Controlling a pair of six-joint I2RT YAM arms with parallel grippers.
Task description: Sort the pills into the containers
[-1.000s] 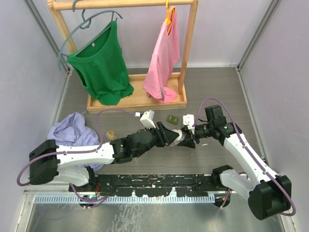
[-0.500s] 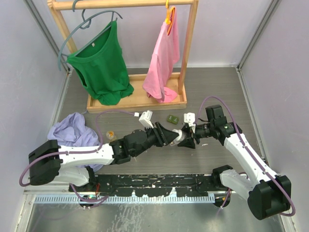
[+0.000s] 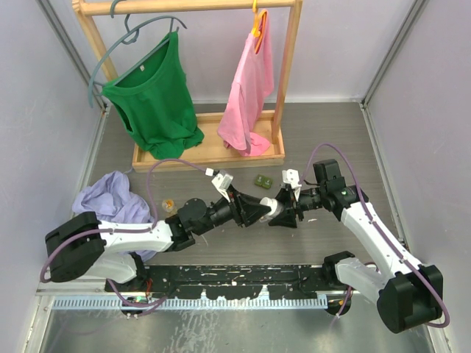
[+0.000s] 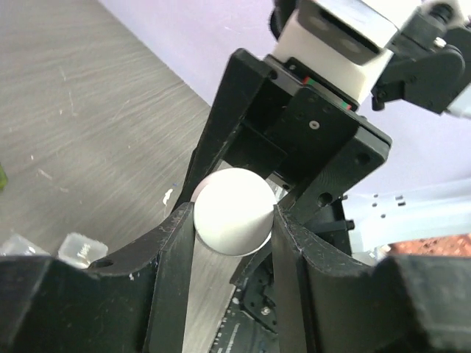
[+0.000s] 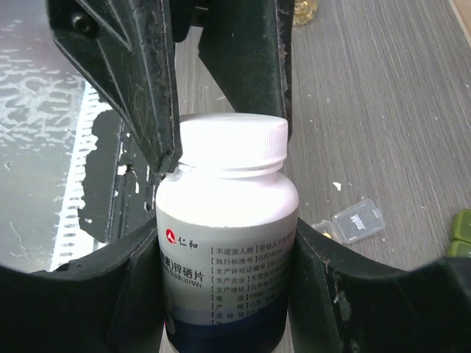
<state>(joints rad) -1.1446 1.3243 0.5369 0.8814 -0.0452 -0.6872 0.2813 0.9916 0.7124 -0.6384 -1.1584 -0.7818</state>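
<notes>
My right fingers (image 5: 324, 294), partly closed, clamp the pill bottle (image 5: 224, 243). My left fingers (image 4: 173, 272) pinch its cap (image 4: 234, 209). I'd twist squarely on the bottle's axis. The clear pill box (image 5: 358, 219) and green pill box (image 5: 462, 228) lie on the bench (image 5: 383, 110) beside the right fingers.

Bottle (image 5: 224, 220) base cut off at lower edge — label ends hidden (behind right tool (image 5: 227, 254)); green container (image 5: 464, 224) cropped.

Walls (image 3: 44, 110): 3, pale lilac. Tabletop (image 3: 331, 140): grey wood-grain. Wooden clothes rack (image 3: 213, 156): far centre, 1 green top (image 3: 154, 103), 1 pink top (image 3: 250, 88).
</notes>
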